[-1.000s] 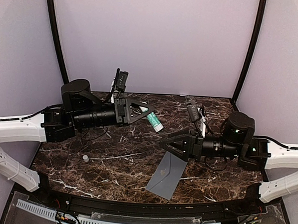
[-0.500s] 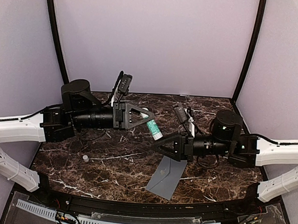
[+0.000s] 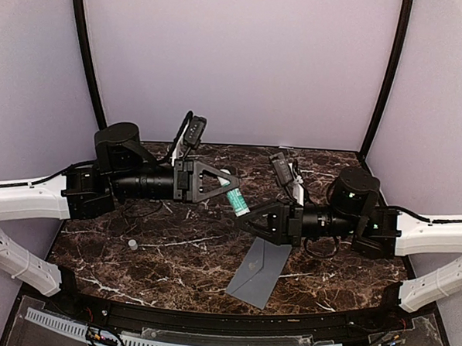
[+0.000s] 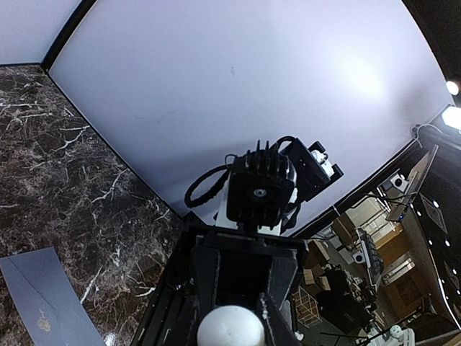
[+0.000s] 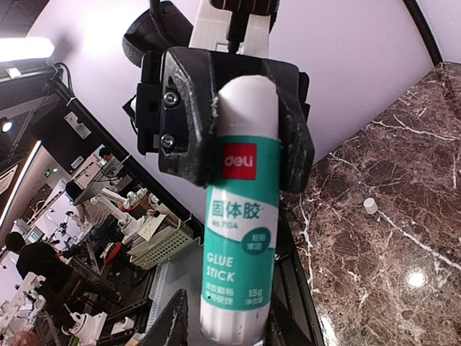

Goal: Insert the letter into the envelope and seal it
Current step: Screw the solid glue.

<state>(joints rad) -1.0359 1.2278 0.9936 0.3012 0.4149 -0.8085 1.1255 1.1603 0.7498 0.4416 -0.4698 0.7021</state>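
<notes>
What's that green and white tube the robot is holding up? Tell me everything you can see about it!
It is a glue stick, a smooth, plastic-looking tube with white ends and a teal label reading deli, GLUE STICK and 15g. It hangs tilted in the air above the marble table. The jaws of the left gripper clamp its upper white end. The jaws of the right gripper flank its lower end; whether they touch it, I cannot tell.

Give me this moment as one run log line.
left gripper: shut on glue stick | right gripper: around stick's base, grip unclear | envelope: flat on table
</notes>
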